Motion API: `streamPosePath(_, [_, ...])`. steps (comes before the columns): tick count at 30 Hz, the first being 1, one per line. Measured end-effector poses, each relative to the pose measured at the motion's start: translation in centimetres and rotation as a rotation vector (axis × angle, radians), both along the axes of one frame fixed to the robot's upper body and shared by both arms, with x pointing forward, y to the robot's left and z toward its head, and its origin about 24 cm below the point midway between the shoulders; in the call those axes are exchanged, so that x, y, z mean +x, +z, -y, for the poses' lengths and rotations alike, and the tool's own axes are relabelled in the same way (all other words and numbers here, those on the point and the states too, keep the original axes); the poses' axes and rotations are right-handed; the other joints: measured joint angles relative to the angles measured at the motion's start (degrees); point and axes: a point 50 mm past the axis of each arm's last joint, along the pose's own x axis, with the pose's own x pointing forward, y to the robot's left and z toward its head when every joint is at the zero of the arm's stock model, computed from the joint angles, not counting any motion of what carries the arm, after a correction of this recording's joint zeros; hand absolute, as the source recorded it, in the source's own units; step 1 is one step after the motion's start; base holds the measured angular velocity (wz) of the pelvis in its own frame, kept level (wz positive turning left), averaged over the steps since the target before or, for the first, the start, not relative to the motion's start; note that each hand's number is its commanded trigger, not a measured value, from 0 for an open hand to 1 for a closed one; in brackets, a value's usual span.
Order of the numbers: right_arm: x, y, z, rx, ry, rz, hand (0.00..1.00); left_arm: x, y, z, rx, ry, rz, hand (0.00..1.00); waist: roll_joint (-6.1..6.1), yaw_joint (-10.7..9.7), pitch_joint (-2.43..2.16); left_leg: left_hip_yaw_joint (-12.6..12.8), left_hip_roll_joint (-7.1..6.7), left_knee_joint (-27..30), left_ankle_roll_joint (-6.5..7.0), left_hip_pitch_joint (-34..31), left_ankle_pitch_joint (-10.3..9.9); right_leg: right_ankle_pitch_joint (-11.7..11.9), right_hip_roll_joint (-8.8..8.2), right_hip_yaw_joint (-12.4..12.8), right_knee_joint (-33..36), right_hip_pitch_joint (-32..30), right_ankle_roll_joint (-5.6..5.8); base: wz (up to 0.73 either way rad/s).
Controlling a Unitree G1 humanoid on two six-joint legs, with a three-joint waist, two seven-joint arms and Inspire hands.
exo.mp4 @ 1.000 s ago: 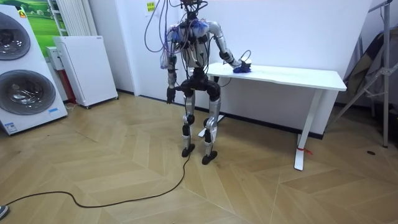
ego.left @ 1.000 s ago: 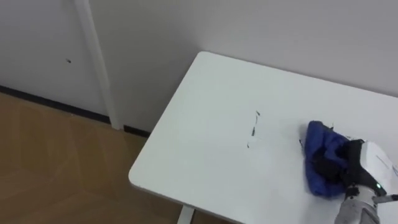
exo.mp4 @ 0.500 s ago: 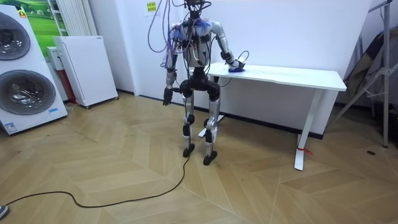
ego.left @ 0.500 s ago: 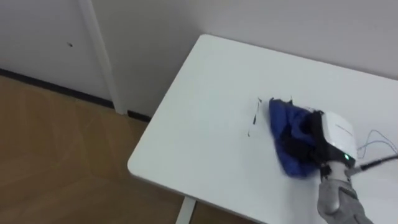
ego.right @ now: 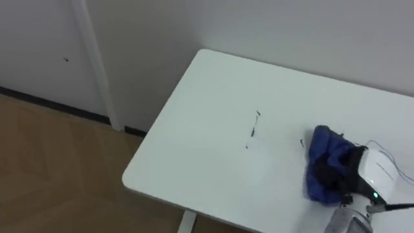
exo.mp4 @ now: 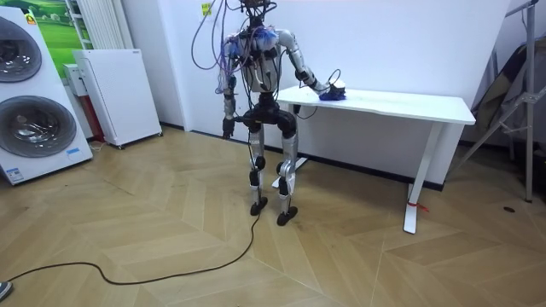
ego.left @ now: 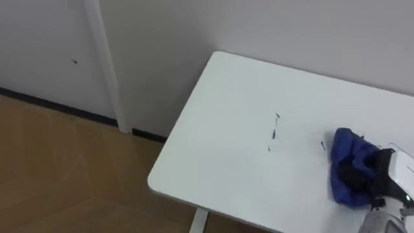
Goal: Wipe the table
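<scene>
Cloth [ego.left: 346, 162] in right hand [ego.left: 370, 178] lies beside marks [ego.left: 274, 134].

— What's it built like?
— Slim. Silver-grey arms and legs, dark at the hips, knees and feet. Blue and purple cables are bunched on the upper back, and more run upward.
— And the right hand [ego.right: 374, 172]?
— Black fingers and a white casing on its back with a small green light. There's a thin wire and a grey wrist.

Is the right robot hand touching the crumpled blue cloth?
Touching. In the left eye view, dark fingers of the right robot hand curl into the crumpled blue cloth.
</scene>
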Motion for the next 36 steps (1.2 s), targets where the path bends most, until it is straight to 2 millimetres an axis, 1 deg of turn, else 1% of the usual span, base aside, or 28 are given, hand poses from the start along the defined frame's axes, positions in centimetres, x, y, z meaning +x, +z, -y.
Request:
streamPosePath(1, [0.4, 0.1, -0.5, 0.005, 0.026, -0.003, 1.0, 0.0, 0.0, 0.0, 0.0, 0.0, -0.002, 0.0, -0.01, 0.15, 0.09, -0.01, 0.17, -0.03, -0.05, -0.11, 0.01, 0.21, 0.2, -0.26, -0.03, -0.26, -0.19, -0.42])
streamPosePath(3, [2.1, 1.1, -2.2, 0.013, 0.107, 0.009, 1.0, -0.2, -0.1, 0.4, -0.001, -0.029, -0.023, 0.0, -0.03, 0.31, 0.36, -0.19, 0.48, 0.05, -0.39, -0.97, 0.1, 0.52, 0.66, -0.52, 0.01, -1.36, -0.56, -0.15])
streamPosePath(4, [2.6, 1.3, -2.5, 0.015, 0.124, 0.011, 1.0, -0.1, -0.1, 0.5, -0.003, -0.035, -0.022, 0.0, -0.02, 0.24, 0.64, -0.37, 0.4, 0.04, -0.48, -1.1, 0.17, 0.54, 0.68, -0.77, 0.03, -1.45, -0.58, 0.1])
streamPosePath(5, [3.2, 1.6, -2.7, 0.017, 0.142, 0.016, 1.0, 0.0, -0.1, 0.6, -0.005, -0.041, -0.014, 0.0, -0.15, 0.19, 0.93, -1.07, 0.39, 0.02, -0.63, -1.61, 0.3, 0.53, 0.74, -1.2, 0.03, -1.74, -0.58, 0.2])
streamPosePath(7, [3.6, 1.9, -2.5, 0.03, 0.133, 0.022, 1.0, 0.0, 0.0, 0.5, -0.006, -0.039, -0.015, 0.0, -0.49, 0.07, 1.19, -1.81, 0.43, -0.03, -0.8, -2.41, 0.53, 0.53, 0.81, -2.1, 0.02, -2.31, -0.59, 0.25])
streamPosePath(9, [3.7, 2.2, -1.8, 0.027, 0.122, 0.031, 1.0, -0.9, -0.1, 0.4, -0.006, -0.028, -0.039, 0.0, -0.55, 0.06, 1.19, -2.2, 0.44, 0.03, -0.84, -2.97, 0.54, 0.53, 0.98, -2.13, -0.09, -2.65, -0.59, 0.18])
streamPosePath(11, [2.4, 1.7, -0.7, 0.06, 0.08, 0.044, 1.0, -2.4, -0.1, 0.3, -0.008, -0.009, -0.07, 0.0, -0.59, -0.69, 1.06, -3.43, 0.38, 0.13, -0.89, -2.83, 0.57, 0.53, 0.99, -3.56, -0.17, -2.23, -0.59, 0.38])
streamPosePath(12, [1.6, 1.1, -0.3, 0.088, 0.068, 0.044, 1.0, -3.2, 0.1, 0.1, -0.004, 0.001, -0.084, 0.0, -0.77, -1.87, 0.93, -4.02, 0.31, 0.17, -0.89, -2.68, 0.57, 0.53, 0.94, -4.19, -0.28, -1.6, -0.58, 0.5])
streamPosePath(13, [1.2, 0.8, -0.1, 0.112, 0.05, 0.047, 1.0, -3.3, 0.1, -0.1, -0.002, 0.005, -0.083, 0.0, -0.84, -2.53, 0.87, -4.42, 0.28, 0.15, -0.9, -2.53, 0.57, 0.53, 0.91, -4.65, -0.34, -1.23, -0.58, 0.67])
streamPosePath(14, [0.1, 0.3, 0.7, 0.153, 0.001, 0.049, 1.0, -3.8, 0.3, -0.4, 0.007, 0.011, -0.091, 0.0, -1.08, -3.53, 0.67, -4.24, 0.49, 0.01, -0.89, -2.12, 0.58, 0.52, 0.77, -5.13, -0.53, -0.6, -0.57, 0.7])
streamPosePath(15, [-1.0, -0.3, 1.6, 0.182, -0.053, 0.048, 1.0, -3.9, 0.4, -0.8, 0.016, 0.02, -0.087, 0.0, -1.36, -3.98, 0.47, -4.13, 0.49, -0.22, -0.84, -1.62, 0.61, 0.52, 0.6, -4.98, -1.07, 0.5, -0.57, 0.67])
streamPosePath(16, [-1.4, -0.5, 2.0, 0.191, -0.077, 0.046, 1.0, -4.0, 0.5, -1.0, 0.021, 0.026, -0.087, 0.0, -1.47, -4.32, 0.39, -4.12, 0.42, -0.19, -0.83, -1.36, 0.6, 0.52, 0.54, -5.03, -1.18, 1.06, -0.57, 0.57])
streamPosePath(17, [-2.2, -0.8, 2.8, 0.197, -0.115, 0.036, 1.0, -4.1, 0.6, -1.4, 0.031, 0.031, -0.088, 0.0, -1.5, -5.26, 0.29, -3.91, 0.38, -0.2, -0.8, -0.91, 0.59, 0.52, 0.42, -5.03, -1.14, 1.91, -0.57, 0.42])
streamPosePath(18, [-2.8, -1.0, 3.3, 0.2, -0.143, 0.033, 1.0, -4.1, 0.7, -1.6, 0.036, 0.04, -0.083, 0.0, -1.61, -5.34, 0.16, -3.39, 0.43, -0.27, -0.74, -0.75, 0.55, 0.51, 0.34, -4.91, -1.15, 2.11, -0.56, 0.44])
streamPosePath(19, [-4.2, -1.3, 4.3, 0.199, -0.197, 0.028, 1.0, -4.0, 0.8, -2.0, 0.046, 0.058, -0.069, 0.0, -1.77, -5.34, -0.16, -2.75, 0.47, -0.58, -0.64, -0.5, 0.61, 0.51, 0.21, -4.64, -1.05, 2.29, -0.56, 0.23])
streamPosePath(20, [-5.2, -1.5, 4.9, 0.2, -0.242, 0.023, 1.0, -4.1, 1.0, -2.3, 0.057, 0.076, -0.062, 0.0, -1.91, -5.31, -0.18, -2.48, 0.37, -0.97, -0.49, 0.22, 0.69, 0.52, 0.07, -4.04, -1.12, 2.87, -0.55, 0.11])
streamPosePath(22, [-6.4, -1.9, 5.4, 0.2, -0.288, 0.012, 1.0, -4.5, 1.3, -2.6, 0.069, 0.091, -0.058, 0.0, -1.99, -5.32, -0.36, -1.66, 0.37, -0.93, -0.39, 1.14, 0.63, 0.52, -0.03, -3.43, -1.05, 3.53, -0.55, -0.11])
streamPosePath(23, [-7.1, -2.1, 5.6, 0.191, -0.304, 0.005, 1.0, -4.5, 1.3, -2.7, 0.072, 0.092, -0.056, 0.0, -1.94, -5.43, -0.41, -1.87, 0.24, -0.79, -0.22, 1.37, 0.5, 0.55, -0.07, -3.54, -1.06, 4.12, -0.5, -0.07])
streamPosePath(25, [-7.5, -2.2, 5.7, 0.18, -0.32, 0.009, 1.0, -3.9, 1.2, -2.6, 0.07, 0.082, -0.044, 0.0, -1.84, -5.43, -0.42, -1.92, 0.03, -0.86, -0.06, 1.74, 0.4, 0.55, -0.21, -3.32, -1.19, 4.52, -0.49, -0.02])
streamPosePath(27, [-7.5, -2.2, 5.6, 0.172, -0.319, 0.0, 1.0, -3.5, 1.1, -2.4, 0.068, 0.067, -0.04, 0.0, -1.64, -4.52, -0.5, -1.45, 0.01, -1.53, -0.01, 2.45, 0.39, 0.45, -0.32, -3.14, -1.17, 4.98, -0.33, -0.17])
streamPosePath(29, [-6.6, -2.2, 5.2, 0.162, -0.304, -0.009, 1.0, -3.5, 0.9, -1.8, 0.054, 0.035, -0.05, 0.0, -1.0, -3.18, -0.55, -0.93, 0.11, -1.8, 0.07, 3.02, 0.33, 0.44, -0.23, -2.74, -1.12, 4.83, -0.31, -0.36])
streamPosePath(30, [-5.6, -1.9, 4.9, 0.15, -0.282, -0.002, 1.0, -3.5, 0.8, -1.3, 0.042, 0.018, -0.055, 0.0, -0.63, -2.38, -0.5, -0.99, 0.13, -1.81, 0.07, 3.06, 0.33, 0.44, -0.14, -2.68, -1.18, 4.66, -0.3, -0.41])
streamPosePath(31, [-5.1, -1.7, 4.7, 0.137, -0.265, -0.005, 1.0, -3.3, 0.7, -1.1, 0.035, 0.01, -0.054, 0.0, -0.43, -2.13, -0.46, -1.13, 0.15, -1.85, 0.06, 3.06, 0.32, 0.44, -0.09, -2.6, -1.17, 4.49, -0.3, -0.5])
streamPosePath(32, [-3.9, -1.3, 4.2, 0.113, -0.227, -0.006, 1.0, -3.2, 0.5, -0.6, 0.024, -0.004, -0.06, 0.0, -0.04, -1.56, -0.38, -1.32, 0.22, -1.72, 0.0, 2.74, 0.11, 0.44, 0.11, -2.4, -1.07, 4.02, -0.3, -0.49])
streamPosePath(33, [-3.2, -1.1, 3.8, 0.101, -0.209, -0.007, 1.0, -3.2, 0.4, -0.5, 0.02, -0.007, -0.063, 0.0, 0.13, -1.12, -0.36, -1.5, 0.24, -1.56, -0.03, 2.41, 0.1, 0.44, 0.22, -2.44, -1.03, 3.61, -0.3, -0.76])
streamPosePath(35, [0.3, 0.1, 1.8, 0.037, -0.088, -0.005, 1.0, -2.8, 0.2, 0.1, 0.0, -0.013, -0.068, 0.0, 0.85, 0.59, 0.25, -1.77, 0.37, -0.31, -0.35, 0.49, -0.07, 0.5, 0.78, -3.69, -1.2, 1.3, -0.37, -0.83])
streamPosePath(36, [1.1, 0.4, 1.2, 0.022, -0.055, -0.003, 1.0, -2.7, 0.1, 0.2, -0.006, -0.02, -0.073, 0.0, 1.2, 0.74, 0.43, -2.17, 0.43, 0.11, -0.46, -0.08, -0.14, 0.62, 1.01, -3.68, -1.17, 0.74, -0.58, -0.55])
